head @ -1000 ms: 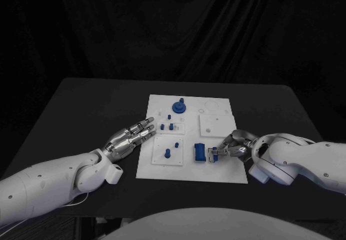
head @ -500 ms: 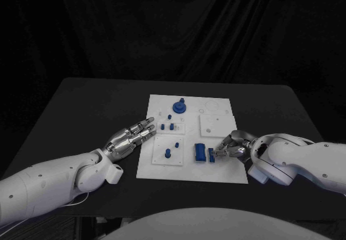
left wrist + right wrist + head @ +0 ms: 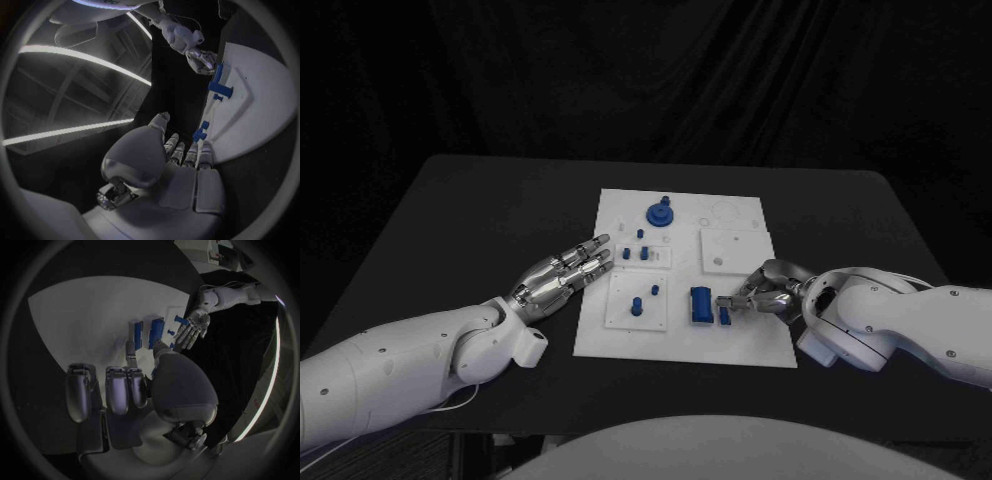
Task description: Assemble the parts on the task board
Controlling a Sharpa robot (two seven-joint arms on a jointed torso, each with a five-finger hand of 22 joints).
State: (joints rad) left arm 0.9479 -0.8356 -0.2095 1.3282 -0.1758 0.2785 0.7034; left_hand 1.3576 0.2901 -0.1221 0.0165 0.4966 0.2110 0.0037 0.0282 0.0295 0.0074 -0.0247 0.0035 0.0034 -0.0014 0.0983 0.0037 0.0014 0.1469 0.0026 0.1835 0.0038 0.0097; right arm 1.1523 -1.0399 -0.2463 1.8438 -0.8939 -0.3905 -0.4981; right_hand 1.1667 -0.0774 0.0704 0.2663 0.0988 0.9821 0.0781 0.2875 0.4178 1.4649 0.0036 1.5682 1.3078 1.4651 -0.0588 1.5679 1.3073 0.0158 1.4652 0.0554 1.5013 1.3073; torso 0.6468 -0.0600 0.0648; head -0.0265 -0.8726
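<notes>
Though flat, white board [image 3: 678,340]

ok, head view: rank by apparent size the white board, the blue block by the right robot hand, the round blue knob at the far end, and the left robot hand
1. White board
2. Left robot hand, though it sits nearer the camera
3. Blue block and round blue knob: too alike to rank
</notes>
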